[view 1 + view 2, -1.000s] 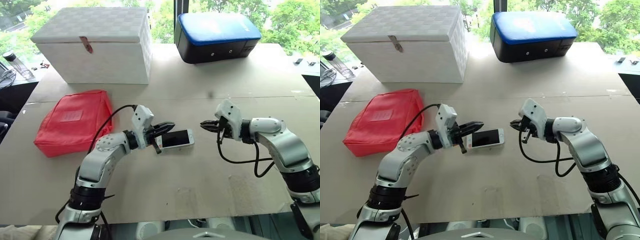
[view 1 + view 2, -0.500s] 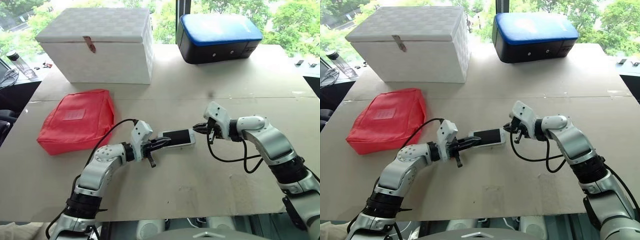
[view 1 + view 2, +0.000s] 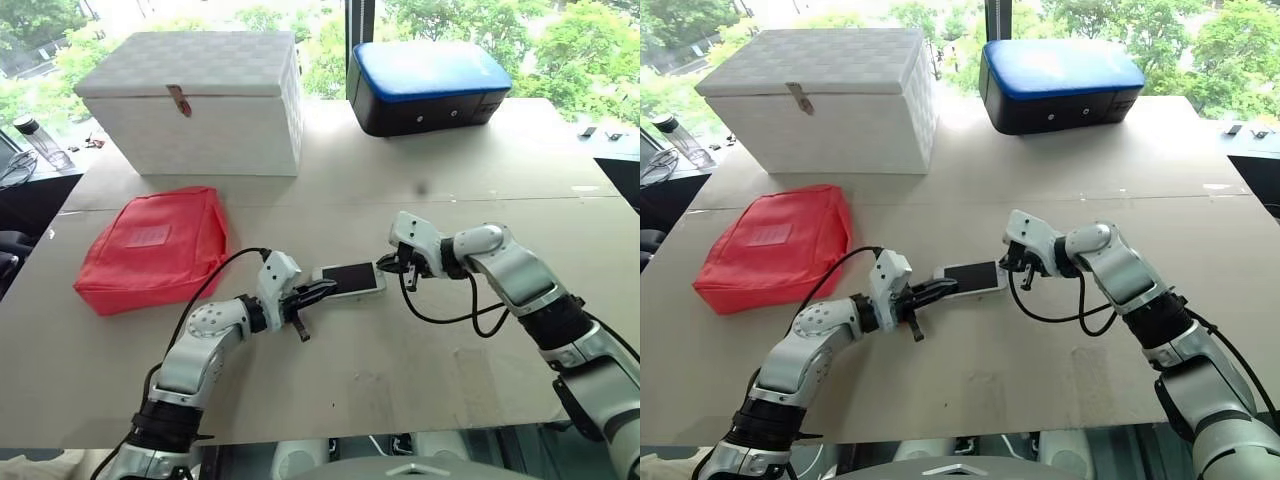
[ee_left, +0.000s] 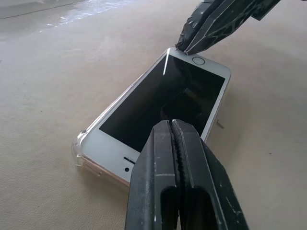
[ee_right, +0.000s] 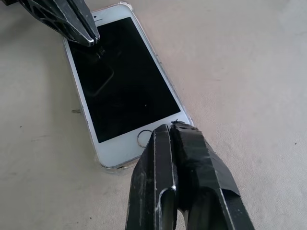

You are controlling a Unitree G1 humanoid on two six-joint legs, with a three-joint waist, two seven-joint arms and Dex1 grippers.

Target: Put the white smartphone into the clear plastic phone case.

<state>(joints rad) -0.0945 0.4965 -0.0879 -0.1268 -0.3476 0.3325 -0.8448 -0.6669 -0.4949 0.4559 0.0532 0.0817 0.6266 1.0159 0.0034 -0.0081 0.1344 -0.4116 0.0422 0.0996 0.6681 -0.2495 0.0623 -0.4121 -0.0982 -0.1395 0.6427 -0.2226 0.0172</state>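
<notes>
Both claws are fully closed, fingers pressed together, and neither has hold of anything. The left claw [image 3: 322,290] rests its closed tip over the speaker end of the white smartphone [image 3: 350,278]. The right claw [image 3: 390,265] has its closed tip at the opposite end, right at the corner by the home button. The phone lies screen up, flat on the surface [image 3: 400,360] between the two claw tips. It sits inside the clear plastic phone case [image 4: 78,148], whose transparent rim shows around the phone's corners and edges.

The surface is a wide beige top. Beyond the left claw lies a red pouch [image 3: 150,245], and farther back stands a white lidded box [image 3: 195,100]. Beyond the right claw, at the far edge, sits a blue and black case [image 3: 428,85]. Green trees [image 3: 570,40] show through windows behind.
</notes>
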